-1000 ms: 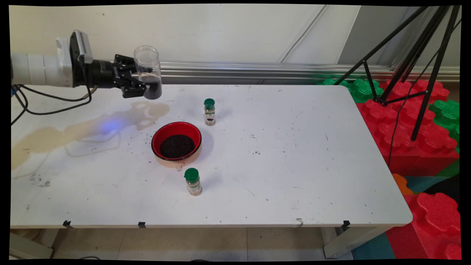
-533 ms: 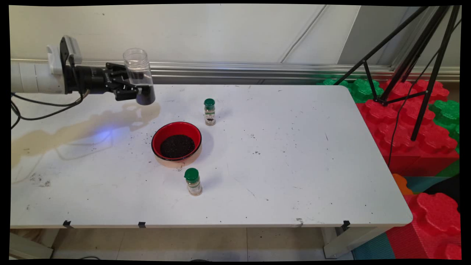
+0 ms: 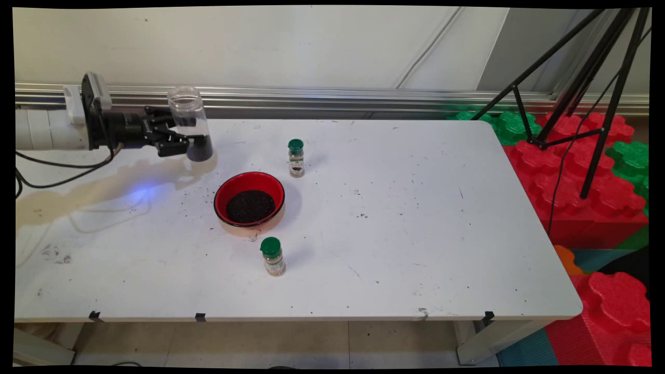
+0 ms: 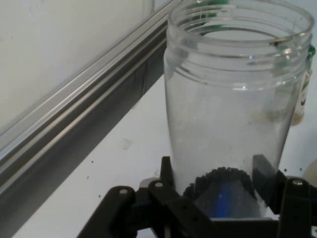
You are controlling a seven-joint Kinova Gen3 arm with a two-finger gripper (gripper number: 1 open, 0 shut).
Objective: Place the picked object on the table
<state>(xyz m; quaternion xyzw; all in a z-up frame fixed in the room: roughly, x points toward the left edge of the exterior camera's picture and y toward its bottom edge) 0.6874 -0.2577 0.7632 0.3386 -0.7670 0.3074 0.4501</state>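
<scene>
white wall, black tripod — foam blocks

- Even, bright indoor light fills the main view; the table looks slightly washed out.
- Soft shadows fall in front of the arm and right of the bowl.
- In the hand view, small highlights glint on the jar; the background there is soft.

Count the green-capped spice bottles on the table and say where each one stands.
2. One spice bottle stands upright just beyond the red bowl, toward the wall. The other spice bottle stands upright just in front of the bowl, toward the near edge. None seems hidden.
</scene>
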